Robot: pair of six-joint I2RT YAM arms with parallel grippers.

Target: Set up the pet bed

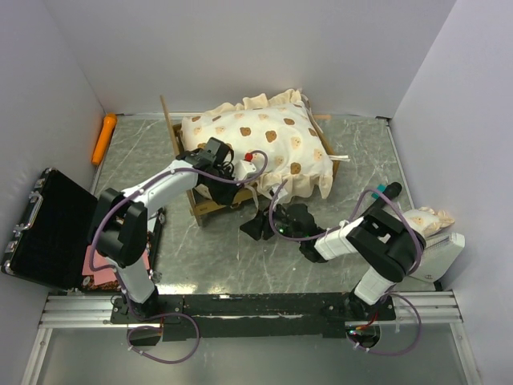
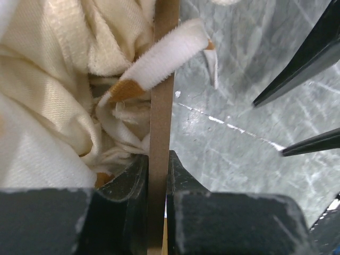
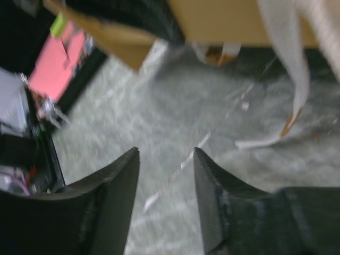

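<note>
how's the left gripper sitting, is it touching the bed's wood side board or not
Touching. In the left wrist view the left gripper clamps the wood side board, a finger pressed flat on each face, no gap.

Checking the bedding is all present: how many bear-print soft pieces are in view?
2. The large mattress lies over the bed frame at the back. A small pillow sits far right, off the bed. Others may be hidden under the mattress.

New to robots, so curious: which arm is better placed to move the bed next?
Probably the left arm: its jaws are shut on the bed frame. The right arm's jaws stand open over the table, holding nothing.
</note>
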